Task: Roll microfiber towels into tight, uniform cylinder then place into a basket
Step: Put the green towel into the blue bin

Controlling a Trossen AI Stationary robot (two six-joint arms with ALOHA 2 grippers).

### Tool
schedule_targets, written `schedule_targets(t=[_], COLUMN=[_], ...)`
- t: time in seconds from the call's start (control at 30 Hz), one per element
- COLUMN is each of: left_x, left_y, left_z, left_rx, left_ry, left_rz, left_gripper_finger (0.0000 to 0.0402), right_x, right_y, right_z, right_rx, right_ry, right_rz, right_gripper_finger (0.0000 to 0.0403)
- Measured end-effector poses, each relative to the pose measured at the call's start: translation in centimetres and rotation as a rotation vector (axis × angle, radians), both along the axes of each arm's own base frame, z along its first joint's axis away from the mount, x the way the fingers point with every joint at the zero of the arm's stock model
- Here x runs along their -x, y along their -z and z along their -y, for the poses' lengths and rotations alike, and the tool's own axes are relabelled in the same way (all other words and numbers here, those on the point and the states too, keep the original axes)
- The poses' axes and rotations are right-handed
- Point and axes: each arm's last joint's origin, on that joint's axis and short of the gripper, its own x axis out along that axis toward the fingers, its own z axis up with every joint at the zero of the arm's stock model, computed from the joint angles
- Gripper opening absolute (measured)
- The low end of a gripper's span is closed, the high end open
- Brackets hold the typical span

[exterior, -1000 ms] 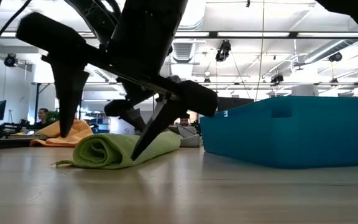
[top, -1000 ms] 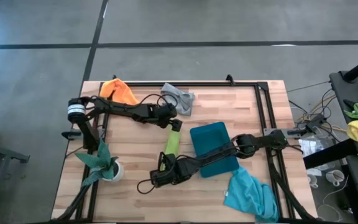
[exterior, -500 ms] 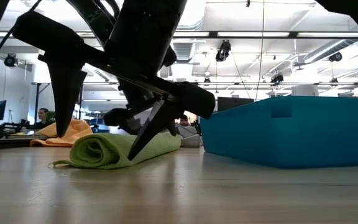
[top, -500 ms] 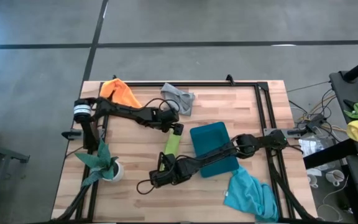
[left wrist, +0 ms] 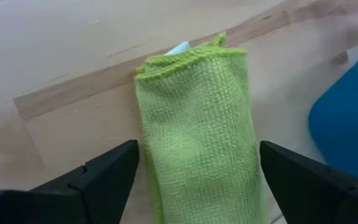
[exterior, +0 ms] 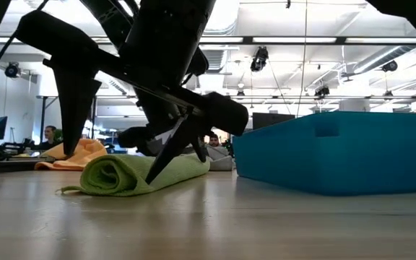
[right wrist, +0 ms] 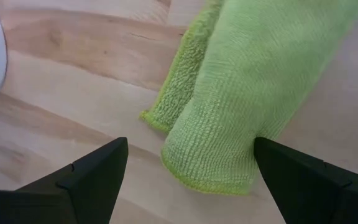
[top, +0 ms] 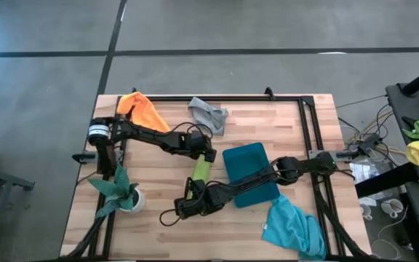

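Beside the basket (top: 249,173), lime green towel (top: 201,169) between both spread end effectors

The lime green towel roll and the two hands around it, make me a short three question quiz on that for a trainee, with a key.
1. True or false: the lime green towel already lies inside the basket.
2. Which hand is at the roll's end nearer the table's front edge?
A. left hand
B. right hand
C. neither
3. Fill in: both hands straddle the roll with their fingers ____.

Key
1. False: it lies rolled on the wooden table, beside the basket.
2. B: the right hand is at the front end, the left hand at the far end.
3. Open: in each wrist view one finger shows on either side of the roll.
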Motion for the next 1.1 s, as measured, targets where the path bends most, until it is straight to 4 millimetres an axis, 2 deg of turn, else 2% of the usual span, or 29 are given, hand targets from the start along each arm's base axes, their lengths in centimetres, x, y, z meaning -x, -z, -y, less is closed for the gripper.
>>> schedule_targets(t=[0.1,0.23,0.37,0.43,0.6,0.8,1.1], left_x=[0.0,0.0,0.1,0.0,-0.2,-0.2,-0.1], left_y=[0.1,0.2,0.3,0.2,0.0,0.0,0.2], left_z=[0.0,0.1,0.1,0.1,0.1,0.1,0.0], left_rx=[0.0,-0.007,-0.01,-0.011,-0.009,-0.021,-0.056], left_ry=[-0.001,-0.003,-0.004,-0.003,-0.001,-0.003,0.034], left_rz=[-0.003,-0.011,-0.014,-0.01,0.006,0.003,-0.018], left_gripper_finger=[0.0311,0.0272,0.0223,0.0203,0.0189,0.0173,0.0067], right_x=[0.0,-0.2,-0.2,-0.2,0.2,-0.1,-1.4], right_y=[-0.1,-0.1,0.1,-0.5,-1.8,-0.3,1.4], right_z=[0.0,0.8,1.2,1.1,1.0,1.4,2.6], right_rx=[-0.042,-0.065,-0.069,-0.081,-0.06,-0.046,-0.064], right_ry=[0.093,0.164,0.176,0.168,0.16,0.165,0.142], right_rz=[0.011,0.014,-0.001,-0.006,-0.043,-0.049,-0.022], right_gripper_finger=[0.0345,0.0345,0.0345,0.0345,0.0345,0.0345,0.0339])
